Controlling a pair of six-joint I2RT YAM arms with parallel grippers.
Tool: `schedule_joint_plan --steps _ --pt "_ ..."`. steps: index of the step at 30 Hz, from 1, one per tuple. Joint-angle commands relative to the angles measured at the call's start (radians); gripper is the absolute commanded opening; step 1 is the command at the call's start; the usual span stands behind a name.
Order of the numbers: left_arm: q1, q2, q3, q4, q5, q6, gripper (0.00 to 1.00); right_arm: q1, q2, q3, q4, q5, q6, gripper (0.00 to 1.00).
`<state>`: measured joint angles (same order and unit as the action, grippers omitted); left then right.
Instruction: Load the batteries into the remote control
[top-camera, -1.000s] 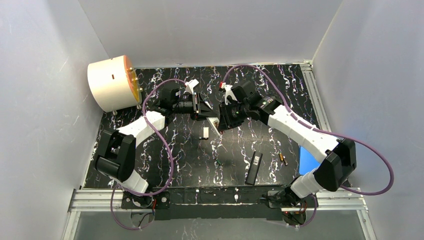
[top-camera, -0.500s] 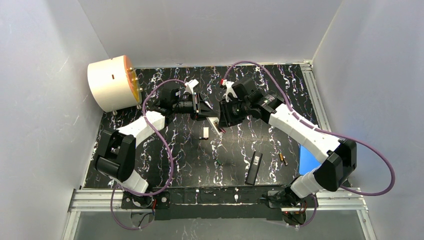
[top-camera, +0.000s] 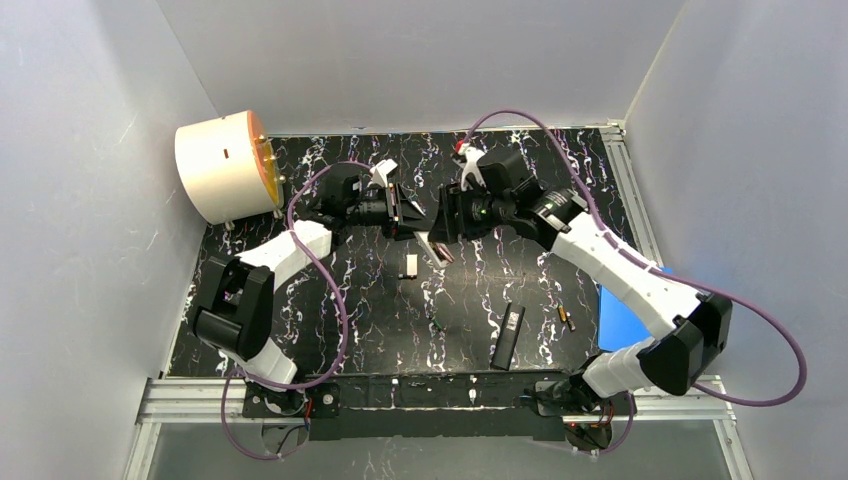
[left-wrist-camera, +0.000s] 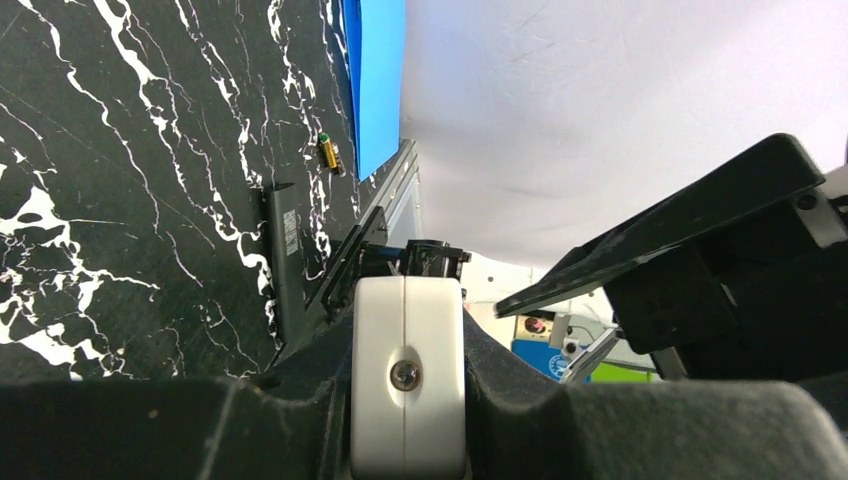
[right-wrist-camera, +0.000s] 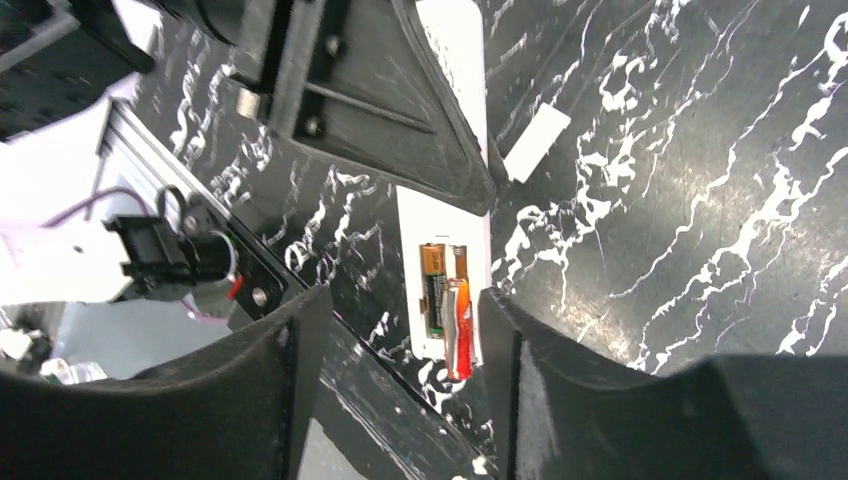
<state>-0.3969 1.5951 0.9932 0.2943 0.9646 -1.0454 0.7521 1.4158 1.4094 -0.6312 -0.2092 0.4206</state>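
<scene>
At the far middle of the table, the left fingers are clenched on one end of a white remote. They hold it off the table, and it slants away to the near right. From the left wrist, the remote's white end sits squeezed between the two black fingers.

The right fingers are released and stand apart above the remote's free end. Whether the right-hand one touches the remote's edge cannot be told.

The remote's open back faces the right wrist camera. In its bay a black-and-gold cell lies lengthwise. A red cell lies just beside it, slanted, with its end hanging over the end of the remote.

A small white cover lies flat on the table just near of the remote, apart from it. A black remote lies at the near right. Between it and a blue sheet at the right edge lie two loose cells, touching neither. A white drum stands in the far left corner, well apart from both arms.
</scene>
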Motion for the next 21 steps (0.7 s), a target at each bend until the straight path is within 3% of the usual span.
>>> schedule_joint_plan --steps 1,7,13,21 --pt "-0.005 -0.004 0.040 0.072 0.019 -0.112 0.00 -0.022 -0.077 -0.020 0.132 0.059 0.089 0.69" --pt "-0.006 -0.061 0.062 0.173 -0.053 -0.318 0.00 -0.052 -0.213 -0.166 0.352 0.173 0.244 0.89" --pt "-0.005 -0.067 0.066 0.392 -0.120 -0.572 0.00 -0.065 -0.323 -0.327 0.646 0.190 0.438 0.95" --pt "-0.005 -0.063 0.069 0.548 -0.169 -0.714 0.00 -0.065 -0.360 -0.478 0.912 0.220 0.656 0.98"
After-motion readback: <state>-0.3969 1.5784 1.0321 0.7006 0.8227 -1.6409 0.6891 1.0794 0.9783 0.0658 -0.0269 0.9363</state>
